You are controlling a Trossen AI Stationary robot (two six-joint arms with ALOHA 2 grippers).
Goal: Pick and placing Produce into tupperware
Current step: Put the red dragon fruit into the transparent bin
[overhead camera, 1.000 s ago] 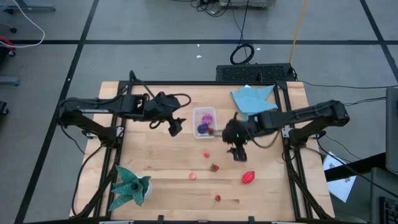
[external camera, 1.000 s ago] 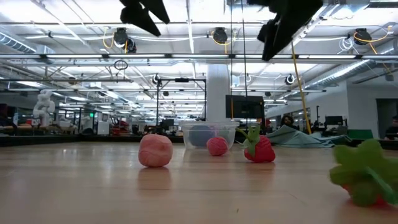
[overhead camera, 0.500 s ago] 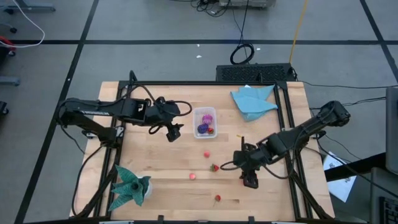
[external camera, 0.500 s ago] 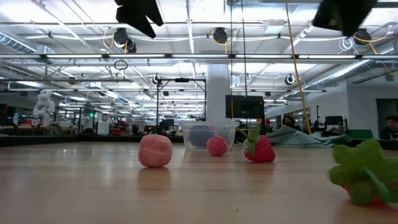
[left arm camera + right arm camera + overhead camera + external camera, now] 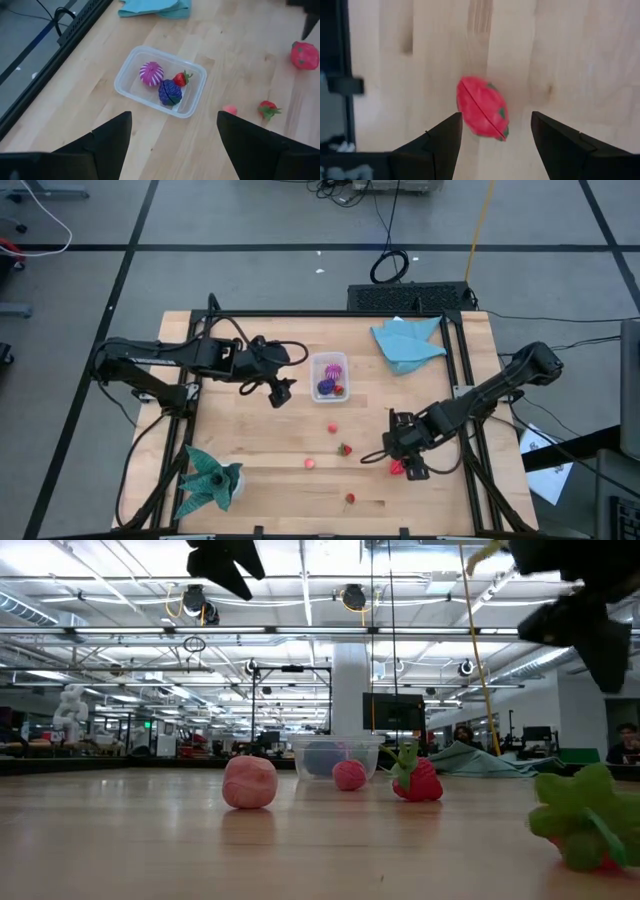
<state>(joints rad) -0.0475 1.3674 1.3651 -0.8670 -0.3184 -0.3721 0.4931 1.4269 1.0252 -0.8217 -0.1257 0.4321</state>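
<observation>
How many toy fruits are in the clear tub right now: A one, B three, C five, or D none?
B: the left wrist view shows three in the tub: a pink striped ball, a small strawberry and a purple berry.

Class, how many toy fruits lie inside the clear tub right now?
3: a pink striped ball, a small strawberry and a purple fruit, all inside the tub.

You have a crumpled light blue cloth at the far right of the wooden bench and a teal-green potted plant at its near left corner.
</observation>
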